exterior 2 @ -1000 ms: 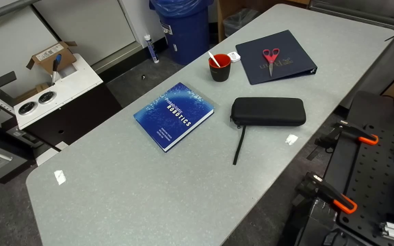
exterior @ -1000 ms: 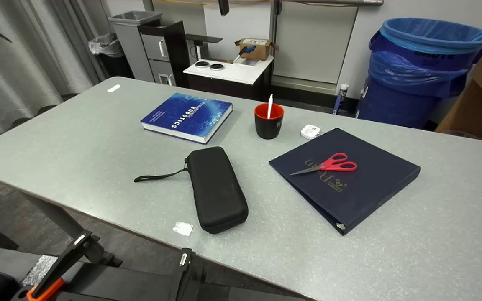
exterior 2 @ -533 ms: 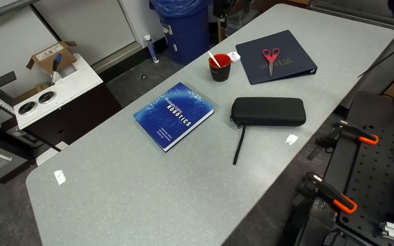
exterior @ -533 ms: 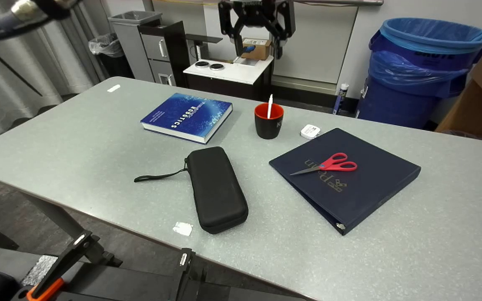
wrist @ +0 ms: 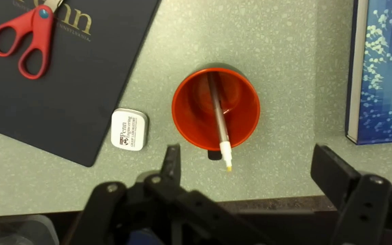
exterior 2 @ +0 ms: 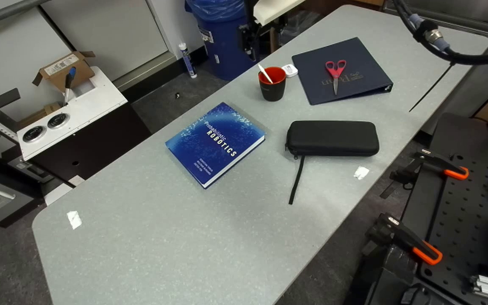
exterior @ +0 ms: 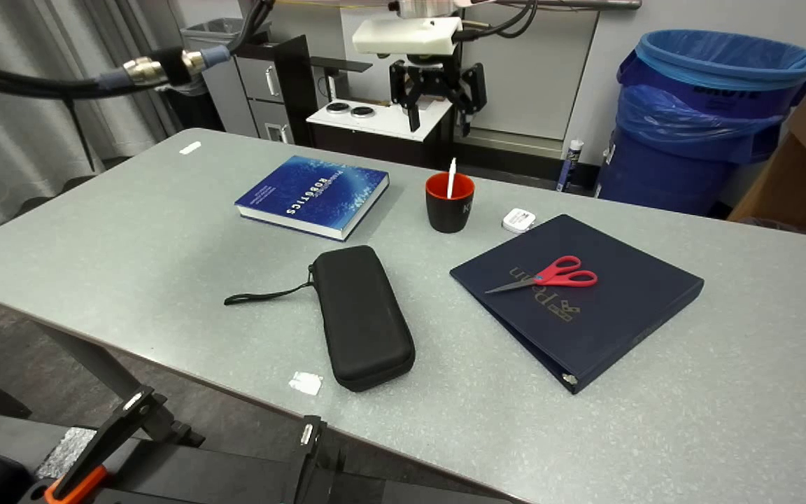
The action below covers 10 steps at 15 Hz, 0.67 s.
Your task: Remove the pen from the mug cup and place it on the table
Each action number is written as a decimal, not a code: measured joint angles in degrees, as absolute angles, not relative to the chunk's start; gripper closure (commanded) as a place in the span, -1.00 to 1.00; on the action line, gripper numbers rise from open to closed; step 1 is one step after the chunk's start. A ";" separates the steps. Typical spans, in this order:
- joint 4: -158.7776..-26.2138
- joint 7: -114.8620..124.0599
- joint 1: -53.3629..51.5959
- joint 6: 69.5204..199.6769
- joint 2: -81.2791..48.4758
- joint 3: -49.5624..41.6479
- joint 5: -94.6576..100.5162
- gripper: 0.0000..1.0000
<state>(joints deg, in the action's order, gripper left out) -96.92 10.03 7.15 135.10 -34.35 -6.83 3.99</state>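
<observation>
The mug cup [exterior: 447,215] is black outside and red inside. It stands upright on the light grey table [exterior: 130,238] and shows in an exterior view [exterior 2: 273,91] and in the wrist view [wrist: 196,126]. The pen [exterior: 452,180] is a thin marker with a white end and a greyish body. It leans inside the cup, its white end [wrist: 226,153] sticking out over the rim. My gripper [exterior: 440,126] is open and empty, above and apart from the cup. In the wrist view the pen's white end lies between the fingers [wrist: 246,150] in the picture.
A blue book [exterior: 315,196] and a black zip case [exterior: 364,315] lie on the table. A dark binder [exterior: 606,301] with red-handled scissors [exterior: 560,273] on it lies beside a small white tin [exterior: 518,220]. The table's edge [wrist: 271,198] runs close behind the cup.
My gripper has come into view from the top in both exterior views and moved over the cup area. The arm's cables have swung in. The pen and cup have not moved.
</observation>
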 measured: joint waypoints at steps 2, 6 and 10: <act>-94.09 10.16 7.15 133.68 -36.17 -6.87 3.99 -1.00; -93.39 10.16 7.12 133.83 -36.61 -6.97 4.03 -1.00; -93.02 10.16 7.10 136.44 -38.59 -7.12 4.03 -1.00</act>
